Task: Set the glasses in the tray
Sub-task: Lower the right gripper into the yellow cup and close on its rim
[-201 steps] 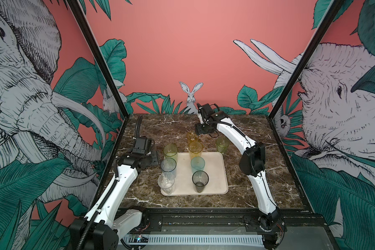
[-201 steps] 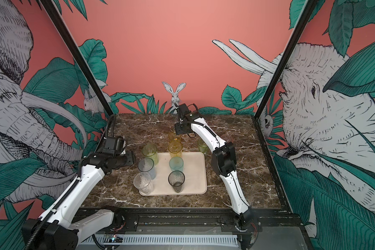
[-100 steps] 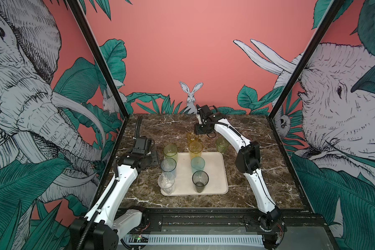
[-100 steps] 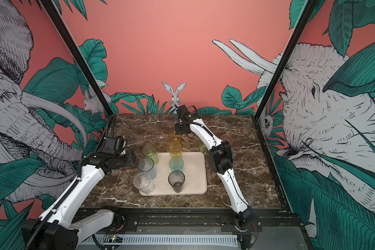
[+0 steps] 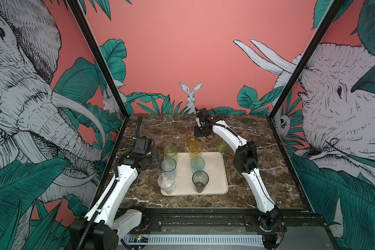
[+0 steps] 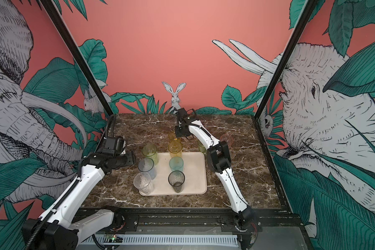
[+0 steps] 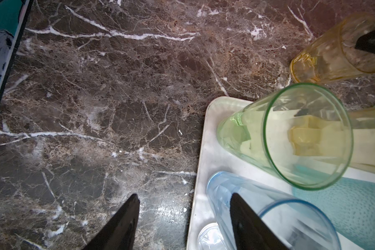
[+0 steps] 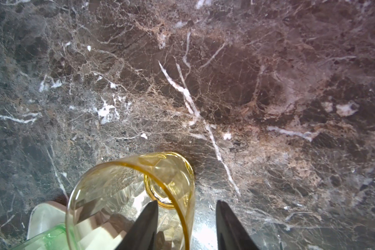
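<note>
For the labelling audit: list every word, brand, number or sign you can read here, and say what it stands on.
None: no readable text anywhere.
The glasses, the tray and the marble tabletop are unmarked; the wall panels carry only animal and leaf drawings.
Circuit board at the front rail: any print too small to read.

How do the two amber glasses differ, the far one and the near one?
The far amber glass stands on the marble behind the tray; the near amber glass stands inside the tray's back edge. The right gripper straddles the far glass's rim, one finger inside, jaws apart; the near glass is untouched. Both are upright.
</note>
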`<move>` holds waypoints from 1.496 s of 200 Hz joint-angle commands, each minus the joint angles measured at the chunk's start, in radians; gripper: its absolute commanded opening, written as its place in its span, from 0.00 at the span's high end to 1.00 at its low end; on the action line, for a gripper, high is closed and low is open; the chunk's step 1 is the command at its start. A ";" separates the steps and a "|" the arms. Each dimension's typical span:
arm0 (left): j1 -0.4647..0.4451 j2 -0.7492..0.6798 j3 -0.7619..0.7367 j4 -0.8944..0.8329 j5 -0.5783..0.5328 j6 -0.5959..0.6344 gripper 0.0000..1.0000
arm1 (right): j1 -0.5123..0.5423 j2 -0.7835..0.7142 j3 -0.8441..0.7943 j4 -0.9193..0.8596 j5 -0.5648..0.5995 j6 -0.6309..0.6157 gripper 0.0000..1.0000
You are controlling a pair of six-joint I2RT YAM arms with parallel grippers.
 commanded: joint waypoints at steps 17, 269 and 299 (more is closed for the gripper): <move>0.006 -0.013 -0.009 -0.004 0.004 -0.009 0.32 | -0.005 0.017 0.029 0.016 -0.002 0.005 0.59; 0.006 -0.016 0.003 -0.015 0.015 -0.015 0.32 | -0.006 0.003 0.000 0.052 0.017 -0.009 0.93; 0.007 -0.022 -0.003 -0.016 0.012 -0.014 0.32 | -0.007 -0.008 -0.010 0.049 0.018 -0.010 0.97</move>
